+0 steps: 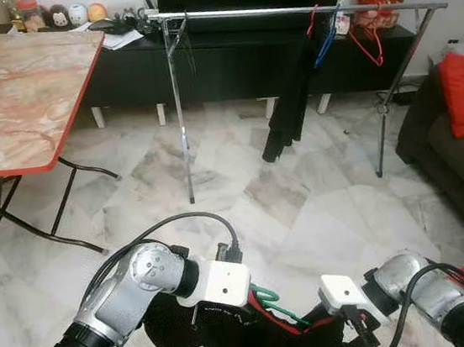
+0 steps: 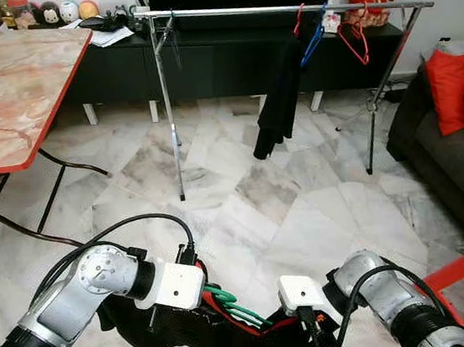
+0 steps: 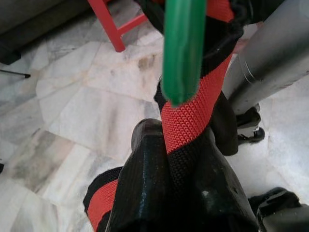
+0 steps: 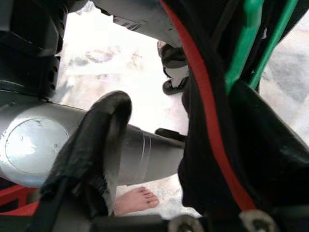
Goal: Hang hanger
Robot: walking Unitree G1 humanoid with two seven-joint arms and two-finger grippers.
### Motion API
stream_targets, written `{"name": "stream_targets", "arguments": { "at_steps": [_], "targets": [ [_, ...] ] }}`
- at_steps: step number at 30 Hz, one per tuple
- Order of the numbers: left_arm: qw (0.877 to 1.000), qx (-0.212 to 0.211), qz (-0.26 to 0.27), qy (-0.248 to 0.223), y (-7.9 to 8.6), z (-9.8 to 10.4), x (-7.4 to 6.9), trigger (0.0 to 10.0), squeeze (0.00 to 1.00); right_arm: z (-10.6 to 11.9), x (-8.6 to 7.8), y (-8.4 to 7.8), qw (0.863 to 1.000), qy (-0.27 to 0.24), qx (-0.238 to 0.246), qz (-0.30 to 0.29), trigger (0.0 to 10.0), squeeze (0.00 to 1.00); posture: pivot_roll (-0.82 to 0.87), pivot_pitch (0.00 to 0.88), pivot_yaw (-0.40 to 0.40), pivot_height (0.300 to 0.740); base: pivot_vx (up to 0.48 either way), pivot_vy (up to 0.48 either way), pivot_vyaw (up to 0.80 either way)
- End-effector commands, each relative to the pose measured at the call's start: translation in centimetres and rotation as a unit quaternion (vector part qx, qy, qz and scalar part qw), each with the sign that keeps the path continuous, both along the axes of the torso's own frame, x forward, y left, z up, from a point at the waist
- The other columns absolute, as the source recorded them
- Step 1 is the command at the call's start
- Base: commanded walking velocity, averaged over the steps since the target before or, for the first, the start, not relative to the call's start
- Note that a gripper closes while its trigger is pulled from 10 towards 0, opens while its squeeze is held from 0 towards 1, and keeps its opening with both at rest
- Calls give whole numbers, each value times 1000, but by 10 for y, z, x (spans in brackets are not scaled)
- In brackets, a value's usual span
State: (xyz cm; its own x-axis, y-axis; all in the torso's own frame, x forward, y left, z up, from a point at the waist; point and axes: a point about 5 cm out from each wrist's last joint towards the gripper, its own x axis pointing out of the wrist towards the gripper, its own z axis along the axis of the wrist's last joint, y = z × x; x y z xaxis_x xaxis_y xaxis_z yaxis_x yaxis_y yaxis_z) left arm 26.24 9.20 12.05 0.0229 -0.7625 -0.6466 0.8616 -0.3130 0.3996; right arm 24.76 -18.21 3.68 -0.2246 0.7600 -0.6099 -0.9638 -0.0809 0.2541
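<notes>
Both grippers, left (image 3: 169,183) and right (image 4: 159,159), pinch one black-red garment (image 2: 235,338) on one green hanger (image 2: 231,305); three hangers dangle from the rack (image 1: 279,8).

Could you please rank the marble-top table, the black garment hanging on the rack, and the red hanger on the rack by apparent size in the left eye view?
1. marble-top table
2. black garment
3. red hanger

Table (image 1: 11,99) left — rack (image 1: 280,11) ahead
</notes>
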Motion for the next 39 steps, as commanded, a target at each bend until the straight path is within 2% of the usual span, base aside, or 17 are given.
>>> {"name": "stream_targets", "arguments": {
  "at_steps": [1, 5, 15, 23, 25, 26, 29, 30, 39],
  "targets": [
    [1000, 14, 3, -20, 4, 4, 5, 10000, 0, 5, 4, -9, 1000, -10, -2, -17, 0, 0, -7, 0, -144, 740, 0, 0, 0],
    [999, 30, 12, -16, 8, -6, 5, 10000, 0, 12, 11, -6, 999, -15, 29, -36, 0, 0, -11, 0, -139, 740, 0, 0, 0],
    [999, 37, 16, -19, 9, -10, 6, 10000, 0, 11, 8, -6, 999, -9, 26, -25, 0, 0, -11, 0, -141, 740, 0, 0, 0],
    [999, 37, 16, -23, 9, -11, 7, 10000, 0, -1, -1, -7, 1000, 1, 3, -12, 0, 0, -11, 0, -144, 740, 0, 0, 0],
    [999, 37, 16, -24, 8, -11, 7, 10000, 0, -7, -3, -8, 1000, -16, -19, -10, 0, 0, -11, 0, -144, 740, 0, 0, 0],
    [999, 36, 15, -25, 8, -11, 7, 10000, 0, -9, -2, -8, 999, -22, -27, -14, 4314, 0, -11, 0, -146, 740, 0, 0, 0],
    [999, 36, 15, -26, 7, -11, 7, 10000, 0, -13, -1, -7, 998, -45, -41, -19, 4824, 0, -10, 0, -147, 740, 0, 0, 0],
    [999, 35, 14, -27, 7, -11, 7, 10000, 0, -14, 0, -6, 997, -56, -46, -22, 10000, 0, -10, 0, -147, 740, 0, 0, 0],
    [999, 33, 21, -37, 9, -9, 9, 10000, 0, -14, 9, -5, 993, -92, -63, -45, 10000, 0, -9, 0, -149, 740, 0, 0, 0]
  ]
}}
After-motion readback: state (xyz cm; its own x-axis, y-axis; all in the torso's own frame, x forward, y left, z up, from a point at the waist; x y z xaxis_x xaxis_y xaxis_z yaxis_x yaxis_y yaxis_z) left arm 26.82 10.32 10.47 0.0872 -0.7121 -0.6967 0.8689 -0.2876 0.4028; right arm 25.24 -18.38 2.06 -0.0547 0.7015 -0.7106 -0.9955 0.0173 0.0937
